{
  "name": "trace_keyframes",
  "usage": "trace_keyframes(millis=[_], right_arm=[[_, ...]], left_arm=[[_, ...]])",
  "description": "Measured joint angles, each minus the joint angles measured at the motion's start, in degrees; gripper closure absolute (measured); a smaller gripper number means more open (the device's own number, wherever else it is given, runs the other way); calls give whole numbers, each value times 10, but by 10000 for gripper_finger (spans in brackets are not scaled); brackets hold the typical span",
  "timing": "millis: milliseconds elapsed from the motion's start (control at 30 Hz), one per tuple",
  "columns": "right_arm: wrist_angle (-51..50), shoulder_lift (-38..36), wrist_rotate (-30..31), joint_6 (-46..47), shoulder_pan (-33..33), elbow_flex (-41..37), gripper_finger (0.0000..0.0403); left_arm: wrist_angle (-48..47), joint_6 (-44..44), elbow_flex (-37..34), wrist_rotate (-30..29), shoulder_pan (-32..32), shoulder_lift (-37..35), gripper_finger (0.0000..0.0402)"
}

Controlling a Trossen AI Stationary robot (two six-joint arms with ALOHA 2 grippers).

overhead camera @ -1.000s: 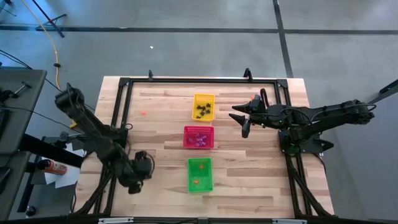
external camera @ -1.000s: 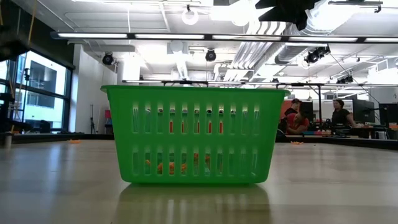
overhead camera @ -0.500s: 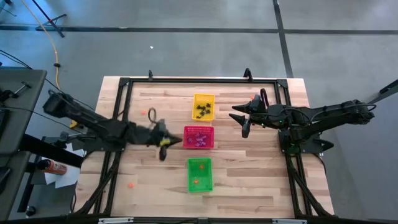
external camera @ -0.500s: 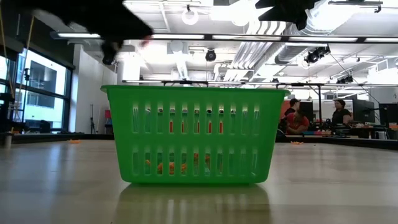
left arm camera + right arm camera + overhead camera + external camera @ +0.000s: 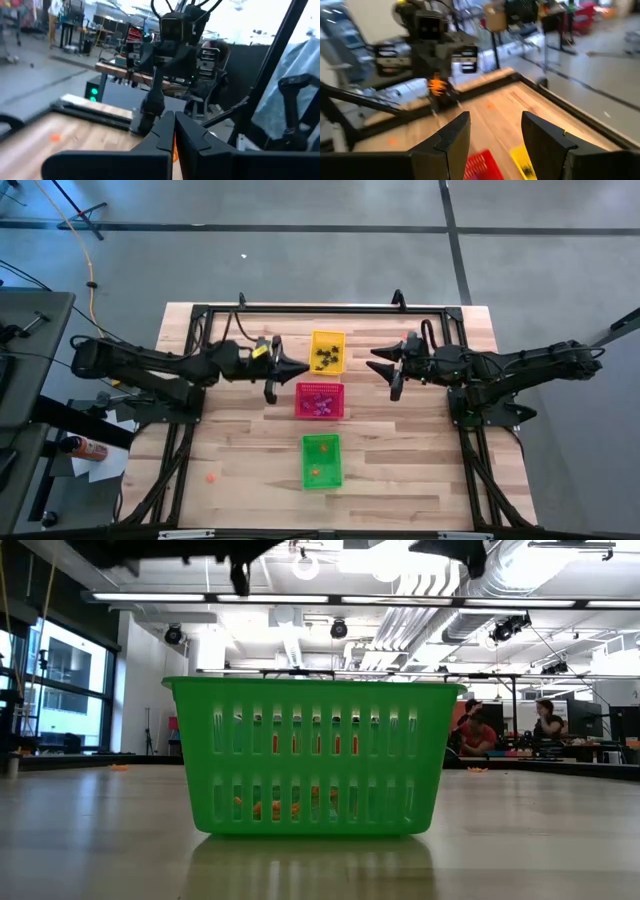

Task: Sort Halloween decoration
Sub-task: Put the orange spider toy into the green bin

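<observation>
Two arms hang above the table. Going left to right, the left gripper (image 5: pixel 287 369) hovers just left of the yellow basket (image 5: pixel 327 352), fingers pinched on an orange trinket (image 5: pixel 174 150). Black trinkets (image 5: pixel 326 359) lie in that basket, purple-pink trinkets (image 5: pixel 320 406) in the red basket (image 5: pixel 320 400), and a stray orange one (image 5: pixel 210 477) on the boards. Such pieces look light, stiff and easily dropped; fingertips should probably pinch across the middle. The right gripper (image 5: pixel 392 370) waits spread and empty.

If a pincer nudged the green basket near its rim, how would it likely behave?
The green basket looks like thin slotted plastic, so probably light and slightly flexible. It holds only a few orange trinkets, so it would likely slide easily. Its wide flat base suggests sliding rather than tipping.
</observation>
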Motion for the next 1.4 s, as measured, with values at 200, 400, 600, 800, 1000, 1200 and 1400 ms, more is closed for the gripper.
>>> trace_keyframes(millis=[200,400,600,800,1000,1200,1400], right_arm=[[66,0,-54,-50,0,0,231],[62,0,-54,-62,0,0,231],[62,0,-54,-62,0,0,231],[54,0,-54,-62,0,0,231],[48,0,-48,-62,0,0,231],[30,0,-48,-67,0,0,231],[-17,0,-48,-64,0,0,231]], left_arm=[[-112,72,78,-1,6,0,401],[-141,88,90,-7,6,0,401],[-141,85,90,-8,6,0,401],[-141,85,90,-14,6,0,401],[-147,83,93,-23,-21,4,401],[-283,99,177,-33,-100,67,401],[-401,145,292,-35,-172,200,401]])
